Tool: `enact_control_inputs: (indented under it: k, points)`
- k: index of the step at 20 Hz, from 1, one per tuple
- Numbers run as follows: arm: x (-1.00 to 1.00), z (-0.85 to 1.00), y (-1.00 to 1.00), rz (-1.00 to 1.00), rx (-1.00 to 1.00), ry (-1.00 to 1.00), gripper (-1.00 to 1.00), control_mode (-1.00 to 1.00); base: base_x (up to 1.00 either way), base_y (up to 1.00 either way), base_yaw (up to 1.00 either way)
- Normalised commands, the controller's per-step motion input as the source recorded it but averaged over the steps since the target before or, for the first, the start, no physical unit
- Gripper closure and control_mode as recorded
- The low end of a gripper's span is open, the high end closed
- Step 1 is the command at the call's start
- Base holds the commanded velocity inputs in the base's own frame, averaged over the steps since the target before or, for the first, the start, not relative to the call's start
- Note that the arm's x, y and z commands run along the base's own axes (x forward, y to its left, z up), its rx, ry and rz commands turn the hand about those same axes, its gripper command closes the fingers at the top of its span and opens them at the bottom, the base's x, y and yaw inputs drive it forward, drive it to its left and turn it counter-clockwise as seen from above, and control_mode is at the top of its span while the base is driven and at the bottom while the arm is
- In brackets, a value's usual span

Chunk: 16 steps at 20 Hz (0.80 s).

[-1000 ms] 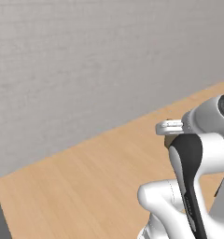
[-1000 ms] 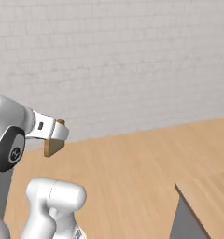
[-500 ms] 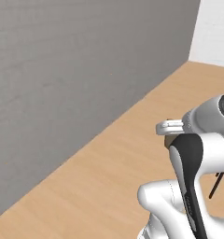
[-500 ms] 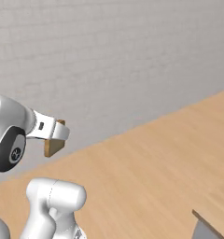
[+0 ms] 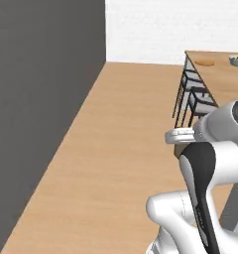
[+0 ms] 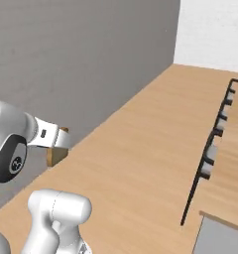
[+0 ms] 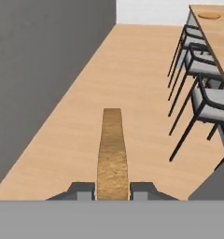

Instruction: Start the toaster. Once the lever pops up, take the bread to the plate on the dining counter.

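Hand view: the gripper (image 7: 112,190) pinches the bread (image 7: 112,156) edge-on between its two dark grey finger tips (image 7: 81,190), which press on both flat faces of the slice. The bread is a thin slab running from the tips toward 12 o'clock; its near edge is coarse, golden-brown and granular, and its far edge is paler tan and smoother. At 1 to 3 o'clock stands a row of stools (image 7: 203,100) with thin black metal frames and flat grey seats, tucked along the dining counter (image 7: 215,29), a light-wood slab with straight edges. On its far end, at 1 o'clock, lies the plate (image 7: 209,16), a flat round tan disc. A smooth matte grey wall (image 7: 44,60) fills 9 to 11 o'clock, above a light plank floor (image 7: 132,79) with fine grain.

Right base view: the bread (image 6: 55,154) shows as a tan block below the white hand.

Left base view: a grey bowl (image 5: 237,60) of fruit sits at 1 o'clock on the dining counter (image 5: 215,74), just beside the plate (image 5: 205,62). No readable writing appears.
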Motion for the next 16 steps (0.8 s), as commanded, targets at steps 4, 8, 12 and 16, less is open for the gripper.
enact_control_inputs:
  k: [4, 8, 12, 16]
  points:
    - [0.00, 0.00, 0.00, 0.00, 0.00, 0.00, 1.00, 1.00, 0.89, 0.48, -0.74]
    - [0.00, 0.00, 0.00, 0.00, 0.00, 0.00, 1.00, 1.00, 0.96, 0.53, -0.71]
    - [0.00, 0.00, 0.00, 0.00, 0.00, 0.00, 1.00, 1.00, 1.00, 0.72, -0.64]
    - [0.00, 0.00, 0.00, 0.00, 0.00, 0.00, 1.00, 1.00, 0.85, 0.99, -0.50]
